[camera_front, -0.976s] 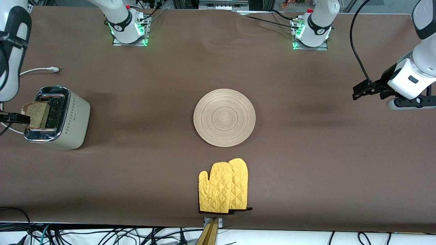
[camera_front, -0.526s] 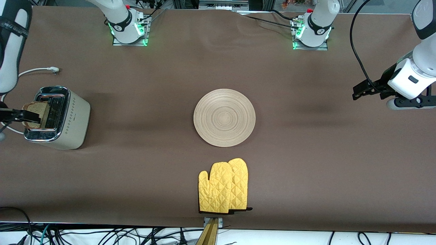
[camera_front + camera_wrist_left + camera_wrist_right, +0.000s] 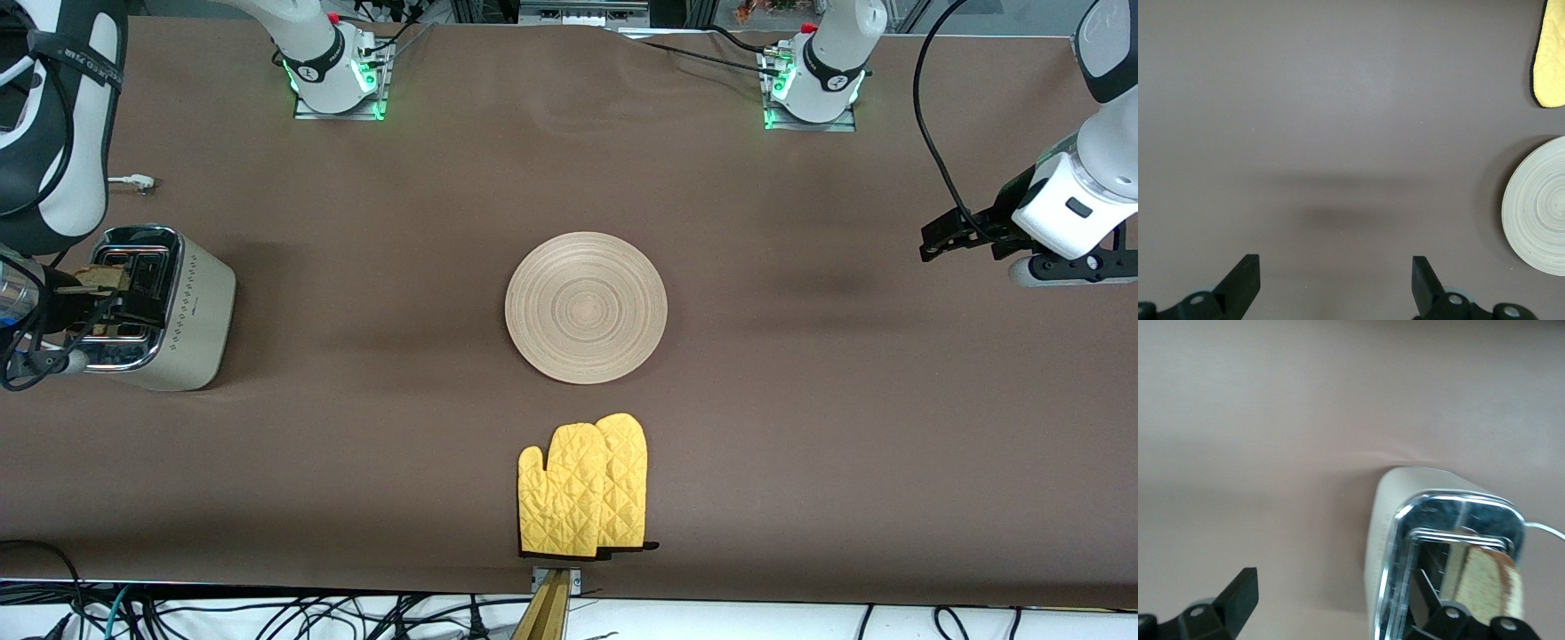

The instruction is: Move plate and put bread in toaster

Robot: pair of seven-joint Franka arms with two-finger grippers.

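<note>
The cream toaster point(image 3: 182, 311) stands at the right arm's end of the table. The bread point(image 3: 100, 277) sits down in one of its chrome slots, a good part of it sticking up; in the right wrist view the bread point(image 3: 1485, 583) stands upright in the toaster point(image 3: 1395, 520). My right gripper point(image 3: 89, 307) hangs open over the toaster's top, nothing between its fingers point(image 3: 1241, 593). The wooden plate point(image 3: 586, 307) lies at mid-table, bare. My left gripper point(image 3: 942, 238) waits open over the left arm's end of the table, empty in its wrist view point(image 3: 1335, 267), with the plate point(image 3: 1538, 207) off to one side.
A yellow oven mitt point(image 3: 587, 487) lies nearer the front camera than the plate, close to the table's edge. The toaster's white cord and plug point(image 3: 133, 182) rest on the cloth, farther from the camera than the toaster. Brown cloth covers the table.
The bread still stands in the toaster's slot. The right arm has shifted over the toaster. The left arm has not moved.
</note>
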